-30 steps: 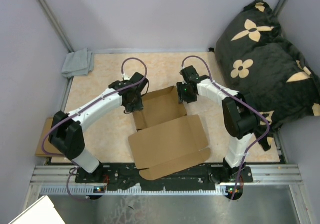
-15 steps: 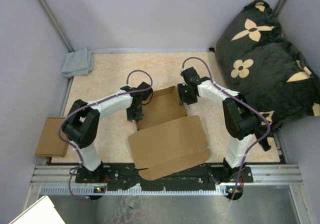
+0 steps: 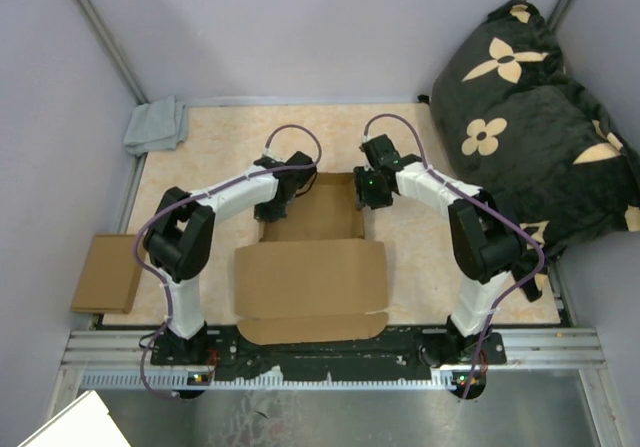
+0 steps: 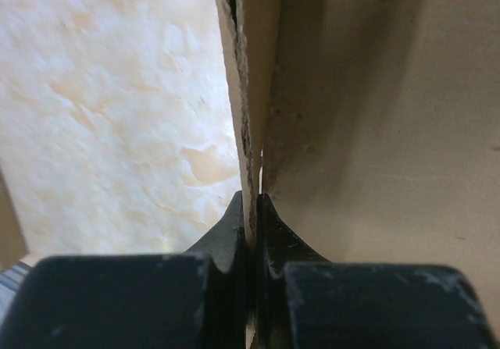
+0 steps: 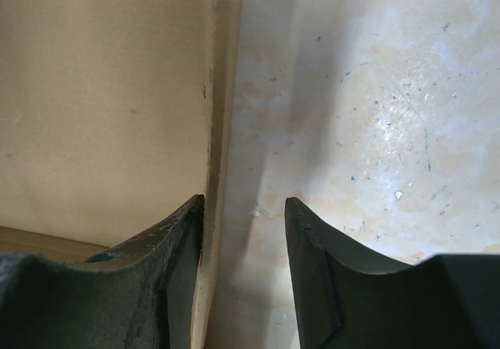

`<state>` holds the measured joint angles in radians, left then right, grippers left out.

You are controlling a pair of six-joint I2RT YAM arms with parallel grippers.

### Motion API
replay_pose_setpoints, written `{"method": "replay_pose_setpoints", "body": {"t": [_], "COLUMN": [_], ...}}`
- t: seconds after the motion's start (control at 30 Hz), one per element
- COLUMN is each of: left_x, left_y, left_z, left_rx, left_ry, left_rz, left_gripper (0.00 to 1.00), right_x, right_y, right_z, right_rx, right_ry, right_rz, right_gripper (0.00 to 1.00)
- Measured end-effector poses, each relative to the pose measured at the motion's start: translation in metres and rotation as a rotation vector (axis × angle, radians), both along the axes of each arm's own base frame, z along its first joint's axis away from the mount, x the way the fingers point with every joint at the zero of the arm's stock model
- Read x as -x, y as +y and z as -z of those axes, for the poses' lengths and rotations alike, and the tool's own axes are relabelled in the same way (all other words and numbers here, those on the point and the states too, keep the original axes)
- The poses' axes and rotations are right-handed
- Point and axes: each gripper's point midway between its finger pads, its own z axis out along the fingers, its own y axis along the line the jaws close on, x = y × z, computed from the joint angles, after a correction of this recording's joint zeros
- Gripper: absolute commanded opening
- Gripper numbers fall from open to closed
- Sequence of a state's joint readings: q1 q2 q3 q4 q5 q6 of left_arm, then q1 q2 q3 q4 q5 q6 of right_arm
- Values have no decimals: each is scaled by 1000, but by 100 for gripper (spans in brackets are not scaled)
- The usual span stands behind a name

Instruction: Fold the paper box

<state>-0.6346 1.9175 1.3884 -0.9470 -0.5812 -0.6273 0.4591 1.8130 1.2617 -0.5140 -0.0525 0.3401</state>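
We find the paper box (image 3: pixel 310 277) mid-tabletop (image 3: pixel 200 167) toward the near edge, its far panel between both arms: the left gripper (image 4: pixel 251 208) pinches its left wall, while the right gripper (image 5: pixel 244 208), spread, straddles its right wall.

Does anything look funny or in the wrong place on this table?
Yes. A big black flowered cushion is slumped over the table's right edge, close beside the right arm. A small cardboard piece sticks off the left edge. The paper box itself looks fine, though its near flap hangs over the near edge.
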Motion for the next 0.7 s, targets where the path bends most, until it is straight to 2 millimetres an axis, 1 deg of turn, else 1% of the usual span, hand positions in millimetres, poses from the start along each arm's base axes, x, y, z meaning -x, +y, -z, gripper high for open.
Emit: {"method": "replay_pose_setpoints", "body": {"t": [0.07, 0.13, 0.27, 0.3, 0.33, 0.4, 0.47, 0.5, 0.57, 0.63, 0.67, 0.7], "left_x": [-10, -19, -34, -37, -41, -50, -59, -62, -67, -70, -71, -72], "left_y": [3, 3, -1, -3, -4, -8, -8, -6, -3, -1, 0, 0], "left_z": [-8, -10, -5, -4, -4, -5, -6, -8, -15, -26, -34, -44], "left_rx": [-46, -79, -115, -116, -112, -94, -78, -70, -50, -24, -11, 4], "left_ry": [-18, -22, -9, -7, -9, -17, -21, -23, -31, -49, -64, -83], "left_rz": [27, 60, 160, 184, 211, 253, 288, 300, 312, 324, 327, 329], "left_gripper": [0, 0, 0, 2, 11, 40, 56, 61, 66, 67, 77, 80], "right_x": [1, 2, 8, 10, 12, 16, 23, 25, 28, 29, 28, 26], "right_y": [2, 4, 6, 7, 7, 7, 6, 5, 2, -2, -4, -5], "right_z": [0, 0, 1, 1, 1, 0, -4, -7, -16, -24, -28, -32], "right_rx": [-5, -13, -30, -35, -38, -46, -49, -51, -48, -36, -22, -12], "right_ry": [3, 8, 40, 53, 63, 79, 87, 86, 75, 56, 49, 39], "right_rz": [0, 10, 34, 41, 46, 52, 51, 51, 45, 34, 28, 22], "right_gripper": [45, 44, 46, 48, 51, 57, 64, 66, 68, 69, 69, 69]}}
